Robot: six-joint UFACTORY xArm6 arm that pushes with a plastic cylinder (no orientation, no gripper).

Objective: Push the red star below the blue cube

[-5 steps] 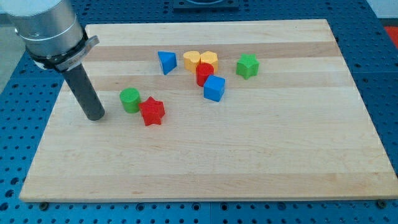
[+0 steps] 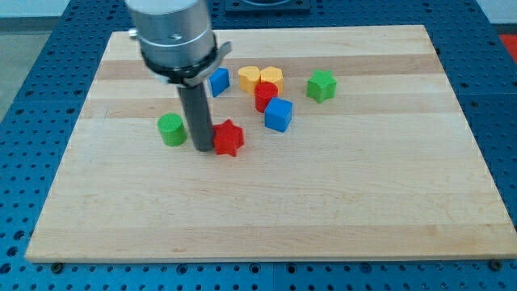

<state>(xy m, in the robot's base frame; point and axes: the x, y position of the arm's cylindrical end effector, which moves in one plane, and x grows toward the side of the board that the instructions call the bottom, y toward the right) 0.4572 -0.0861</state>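
Note:
The red star (image 2: pixel 229 138) lies left of centre on the wooden board (image 2: pixel 266 210). My tip (image 2: pixel 202 148) touches the star's left side, between it and the green cylinder (image 2: pixel 171 129). The blue cube (image 2: pixel 279 115) sits up and to the right of the star, apart from it. The star is left of and slightly lower than the cube.
A red cylinder (image 2: pixel 265 94) touches the blue cube's upper left. Two yellow blocks (image 2: pixel 260 78) sit above it. A blue triangular block (image 2: pixel 219 81) is partly hidden behind the arm. A green star-like block (image 2: pixel 321 85) is at the upper right.
My tip has moved right from left of the green cylinder, past it, to the red star. The star has slid right and slightly up, away from the green cylinder.

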